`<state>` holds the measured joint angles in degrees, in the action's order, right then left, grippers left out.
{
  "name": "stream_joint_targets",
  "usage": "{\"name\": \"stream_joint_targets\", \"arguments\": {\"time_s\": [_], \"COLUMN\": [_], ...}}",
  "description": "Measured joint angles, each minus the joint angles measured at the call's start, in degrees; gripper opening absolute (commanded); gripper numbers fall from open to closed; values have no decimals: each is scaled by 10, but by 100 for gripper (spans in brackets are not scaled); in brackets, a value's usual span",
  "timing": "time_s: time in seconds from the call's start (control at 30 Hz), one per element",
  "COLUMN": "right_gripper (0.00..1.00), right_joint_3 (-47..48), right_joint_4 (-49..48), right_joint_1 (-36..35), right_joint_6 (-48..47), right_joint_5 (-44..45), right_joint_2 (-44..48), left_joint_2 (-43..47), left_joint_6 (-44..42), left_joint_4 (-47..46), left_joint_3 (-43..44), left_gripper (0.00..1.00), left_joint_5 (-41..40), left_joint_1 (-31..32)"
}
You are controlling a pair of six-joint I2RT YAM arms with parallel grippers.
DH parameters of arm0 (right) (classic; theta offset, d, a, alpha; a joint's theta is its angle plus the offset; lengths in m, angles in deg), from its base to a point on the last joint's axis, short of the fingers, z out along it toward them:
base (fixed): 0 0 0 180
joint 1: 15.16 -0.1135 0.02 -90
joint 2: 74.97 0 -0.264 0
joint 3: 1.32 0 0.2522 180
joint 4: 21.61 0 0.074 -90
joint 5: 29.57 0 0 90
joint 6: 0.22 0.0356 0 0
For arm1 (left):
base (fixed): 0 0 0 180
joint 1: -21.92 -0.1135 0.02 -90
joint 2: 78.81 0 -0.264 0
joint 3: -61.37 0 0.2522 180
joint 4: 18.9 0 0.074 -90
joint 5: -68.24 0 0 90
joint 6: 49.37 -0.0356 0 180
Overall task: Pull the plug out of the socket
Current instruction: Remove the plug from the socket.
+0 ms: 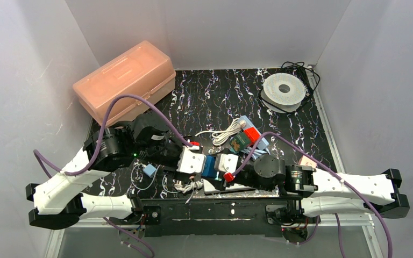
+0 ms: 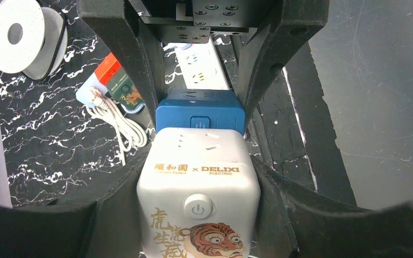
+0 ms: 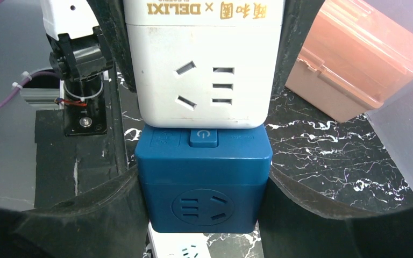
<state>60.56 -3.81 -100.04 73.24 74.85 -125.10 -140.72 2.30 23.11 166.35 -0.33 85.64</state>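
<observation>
white DELIXI socket cube [image 2: 199, 183]: smooth glossy plastic, printed tiger decal | blue socket cube [image 3: 204, 177]: smooth plastic, duller satin sheen | fingers [image 2: 306, 226] of left tool [image 2: 199, 161]: matt black plastic | surface [image 1: 215, 91]: black marble-pattern sheet, slight sheen | storage box [image 1: 123, 80]: translucent peach plastic, smooth | arm cable [image 1: 129, 97]: purple rubbery sheath | spool [image 1: 284, 88]: white, matt

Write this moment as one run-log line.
left gripper: shut on white cube | right gripper: shut on blue cube | status: cubes joined
</observation>
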Motion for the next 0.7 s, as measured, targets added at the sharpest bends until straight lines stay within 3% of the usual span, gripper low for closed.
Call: {"name": "stream_joint_targets", "arguments": {"time_s": [0.7], "right_gripper": [1], "right_joint_3": [-14], "right_joint_4": [-38], "right_joint_1": [0], "right_joint_6": [29], "right_joint_5": [0], "right_joint_2": [3], "left_joint_2": [-30], "left_joint_6": [7], "left_joint_4": [43], "left_joint_3": [55], "left_gripper": [0], "left_joint_5": [-3], "left_joint_1": [2]}}
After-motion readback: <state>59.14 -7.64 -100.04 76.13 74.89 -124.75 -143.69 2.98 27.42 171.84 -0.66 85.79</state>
